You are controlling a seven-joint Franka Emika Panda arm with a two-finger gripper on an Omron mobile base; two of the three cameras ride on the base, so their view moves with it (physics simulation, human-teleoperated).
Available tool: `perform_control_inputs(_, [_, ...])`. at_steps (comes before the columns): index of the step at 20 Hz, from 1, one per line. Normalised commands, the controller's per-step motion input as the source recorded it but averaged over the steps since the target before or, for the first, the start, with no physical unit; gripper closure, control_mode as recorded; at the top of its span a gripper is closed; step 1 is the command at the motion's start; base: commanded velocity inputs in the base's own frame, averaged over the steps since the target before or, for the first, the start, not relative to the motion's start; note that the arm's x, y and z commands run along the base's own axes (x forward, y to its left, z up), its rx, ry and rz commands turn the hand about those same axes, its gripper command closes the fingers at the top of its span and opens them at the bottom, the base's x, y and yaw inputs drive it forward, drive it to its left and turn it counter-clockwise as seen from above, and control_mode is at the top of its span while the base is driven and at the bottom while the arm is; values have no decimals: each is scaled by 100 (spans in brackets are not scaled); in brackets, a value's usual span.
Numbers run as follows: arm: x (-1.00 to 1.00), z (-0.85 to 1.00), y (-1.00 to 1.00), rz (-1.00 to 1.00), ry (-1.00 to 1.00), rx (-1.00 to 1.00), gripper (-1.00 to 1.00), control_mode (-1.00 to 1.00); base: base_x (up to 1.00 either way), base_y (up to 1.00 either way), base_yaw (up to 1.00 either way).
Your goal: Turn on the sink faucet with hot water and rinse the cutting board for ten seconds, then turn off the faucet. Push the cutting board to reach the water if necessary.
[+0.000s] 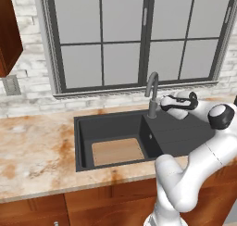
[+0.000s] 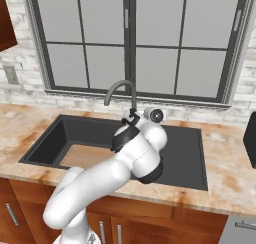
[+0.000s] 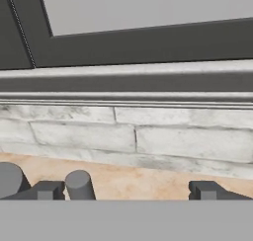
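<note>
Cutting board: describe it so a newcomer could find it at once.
Below the big window, a dark sink is set into the marbled counter. The cutting board lies flat on the basin floor, left of the tap; it's the only pale wooden rectangle there.

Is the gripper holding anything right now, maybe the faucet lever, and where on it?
Nothing is held. The gripper has its jaws wide apart by the sink faucet, with the small lever just inside one fingertip, not clamped.
</note>
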Motion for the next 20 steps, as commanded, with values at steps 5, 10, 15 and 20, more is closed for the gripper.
perform_control_inputs(5, [0,0,-25,0,0,0,-100,-100,0,0,0])
perform_control_inputs(10, [0,0,-40,0,0,1,-100,-100,0,0,0])
perform_control_inputs(15, [0,0,-41,0,0,1,-100,-100,0,0,0])
perform_control_inputs(20, [0,0,-67,3,0,2,-100,-100,0,0,0])
